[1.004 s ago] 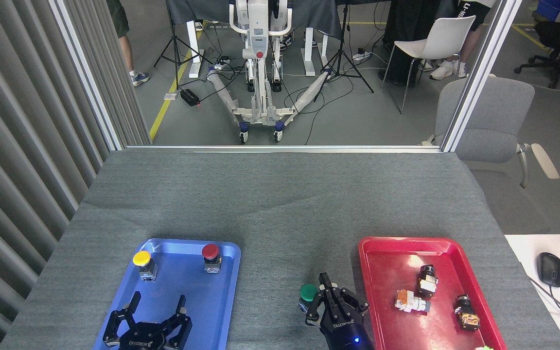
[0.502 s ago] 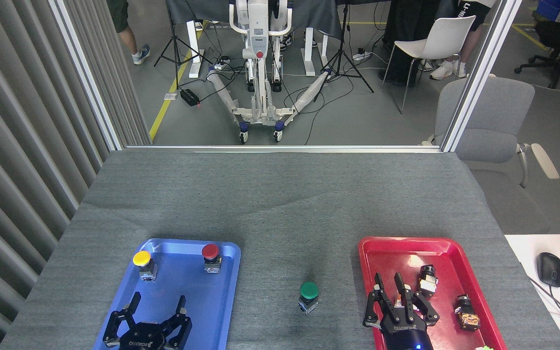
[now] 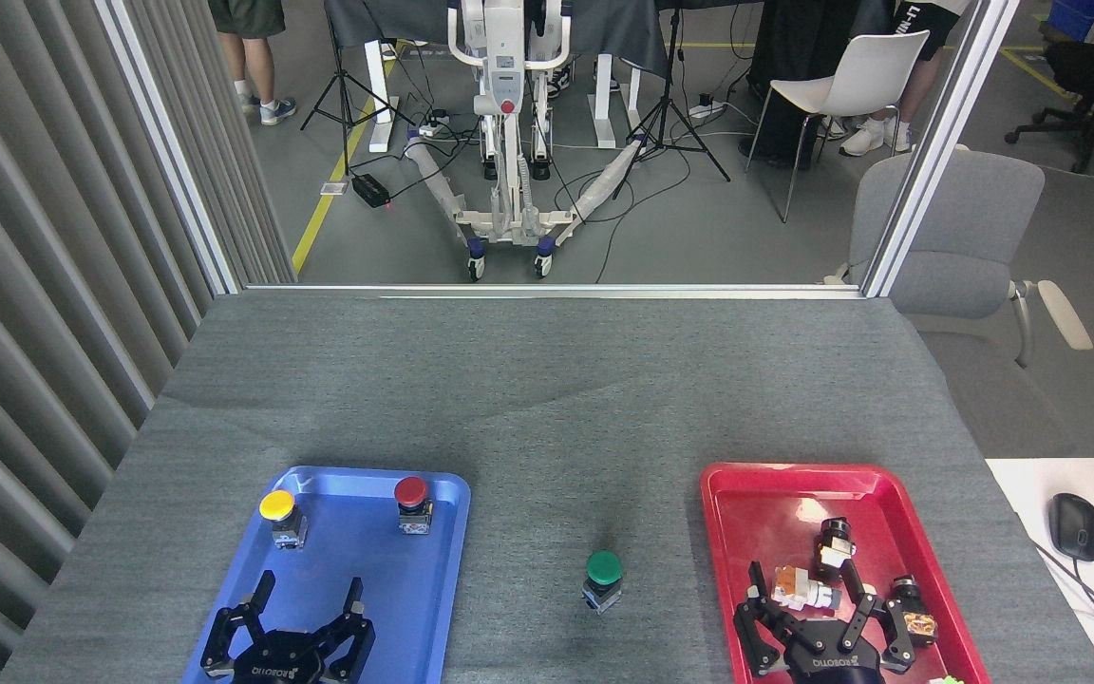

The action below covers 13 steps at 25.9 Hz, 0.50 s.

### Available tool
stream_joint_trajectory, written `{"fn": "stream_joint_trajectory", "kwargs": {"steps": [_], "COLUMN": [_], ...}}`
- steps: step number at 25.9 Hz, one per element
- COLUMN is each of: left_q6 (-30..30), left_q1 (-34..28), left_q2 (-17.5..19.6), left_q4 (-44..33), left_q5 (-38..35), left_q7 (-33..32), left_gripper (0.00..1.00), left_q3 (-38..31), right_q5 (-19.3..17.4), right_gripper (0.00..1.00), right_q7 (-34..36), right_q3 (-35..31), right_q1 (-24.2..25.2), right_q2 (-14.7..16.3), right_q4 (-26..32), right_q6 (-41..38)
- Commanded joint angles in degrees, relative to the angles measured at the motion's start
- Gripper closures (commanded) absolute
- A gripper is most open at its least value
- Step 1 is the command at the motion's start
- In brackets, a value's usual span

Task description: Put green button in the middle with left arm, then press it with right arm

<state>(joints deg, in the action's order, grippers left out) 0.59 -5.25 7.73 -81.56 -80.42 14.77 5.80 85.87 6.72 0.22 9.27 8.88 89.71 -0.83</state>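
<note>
On the grey cloth between the trays, the green button [image 3: 603,579] stands upright and alone, while the left gripper [image 3: 308,597] hovers low over the blue tray [image 3: 441,532] with fingers spread, and the right gripper [image 3: 808,587], also spread wide, hangs above parts in the red tray [image 3: 756,494].

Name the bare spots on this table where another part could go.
Free: the cloth beyond both trays, and around the green button between the blue tray and red tray. Crowded: the red tray's near half, under the right gripper.
</note>
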Motion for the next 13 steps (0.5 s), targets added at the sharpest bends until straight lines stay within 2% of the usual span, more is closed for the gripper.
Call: {"fn": "stream_joint_trajectory", "kwargs": {"steps": [1, 13], "left_q6": [0.03, 0.03], "left_q1": [-0.02, -0.02], "left_q2": [0.01, -0.08], "left_q4": [0.00, -0.17], "left_q5": [0.00, 0.00], "left_q7": [-0.01, -0.01], "left_gripper": [0.01, 0.01], "left_q3": [0.00, 0.00], "right_q5": [0.00, 0.00], "right_gripper": [0.00, 0.00], "right_q7": [-0.04, -0.21], "right_q3": [-0.04, -0.04], "right_q1": [0.48, 0.57], "right_q2": [0.44, 0.44], "right_q4": [0.38, 0.38], "right_q6": [0.56, 0.83]}}
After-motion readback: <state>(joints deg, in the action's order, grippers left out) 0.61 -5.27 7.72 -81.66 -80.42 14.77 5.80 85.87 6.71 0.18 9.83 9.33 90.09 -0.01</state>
